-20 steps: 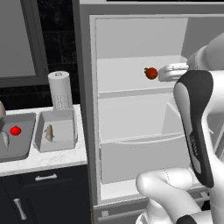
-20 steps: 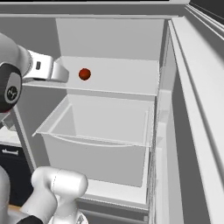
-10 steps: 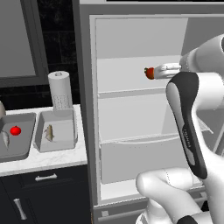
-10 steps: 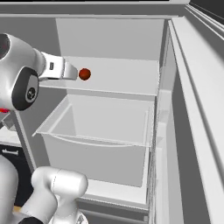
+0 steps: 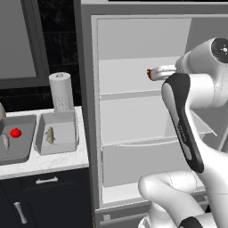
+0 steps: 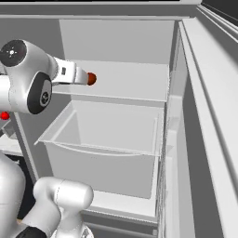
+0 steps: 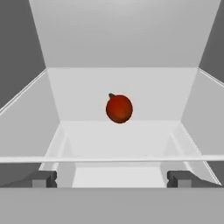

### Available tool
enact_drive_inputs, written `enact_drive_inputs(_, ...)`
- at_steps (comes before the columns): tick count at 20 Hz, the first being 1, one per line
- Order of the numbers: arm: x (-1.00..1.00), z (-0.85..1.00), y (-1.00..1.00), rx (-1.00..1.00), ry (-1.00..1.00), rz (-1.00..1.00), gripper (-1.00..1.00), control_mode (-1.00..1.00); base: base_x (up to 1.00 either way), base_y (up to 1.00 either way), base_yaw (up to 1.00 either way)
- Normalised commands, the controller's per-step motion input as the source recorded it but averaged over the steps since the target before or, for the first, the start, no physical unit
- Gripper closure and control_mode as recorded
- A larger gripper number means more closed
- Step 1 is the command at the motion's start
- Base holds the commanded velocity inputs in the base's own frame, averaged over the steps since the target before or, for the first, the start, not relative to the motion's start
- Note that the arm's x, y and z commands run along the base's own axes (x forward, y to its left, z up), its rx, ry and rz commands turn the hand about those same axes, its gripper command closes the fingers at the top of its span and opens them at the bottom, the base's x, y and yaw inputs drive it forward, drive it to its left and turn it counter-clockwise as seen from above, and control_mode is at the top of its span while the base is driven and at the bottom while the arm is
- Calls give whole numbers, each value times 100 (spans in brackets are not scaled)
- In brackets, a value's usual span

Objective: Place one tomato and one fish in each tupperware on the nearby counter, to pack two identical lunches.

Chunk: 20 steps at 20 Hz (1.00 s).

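Observation:
A red tomato (image 7: 119, 108) lies on the upper shelf of the open fridge, straight ahead of my gripper (image 7: 113, 178). The jaws stand open and empty, one dark fingertip on either side of the view. From the left base view the gripper (image 5: 154, 73) reaches the tomato (image 5: 149, 74) and half hides it; from the right the tomato (image 6: 92, 78) shows just past the hand. On the counter (image 5: 44, 162) the darker tupperware (image 5: 24, 153) holds a tomato (image 5: 16, 132) and a fish (image 5: 5, 141). The lighter tupperware (image 5: 67, 143) holds one fish (image 5: 50, 135).
A paper towel roll (image 5: 61, 92) stands behind the lighter tray. Below the shelf sits a clear fridge drawer (image 6: 107, 135). The fridge door (image 6: 204, 121) stands open on the right, and the fridge's side wall separates the counter from the shelves.
The arm has carried the open gripper forward into the fridge, closing the gap to the tomato. The tomato and the trays have not moved.

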Motion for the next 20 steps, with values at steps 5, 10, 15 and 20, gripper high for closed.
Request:
enact_drive_inputs(5, 25, -12, -10, 0, -1, 0, -100, -100, 0, 0, 0)
enact_drive_inputs(10, 36, -4, -13, 0, 0, 0, -100, -100, 0, 0, 0)
enact_drive_inputs(15, 15, -5, -7, 0, 0, 0, -100, -100, 0, 0, 0)
enact_drive_inputs(20, 26, -6, 0, 0, 0, 0, -100, -100, 0, 0, 0)
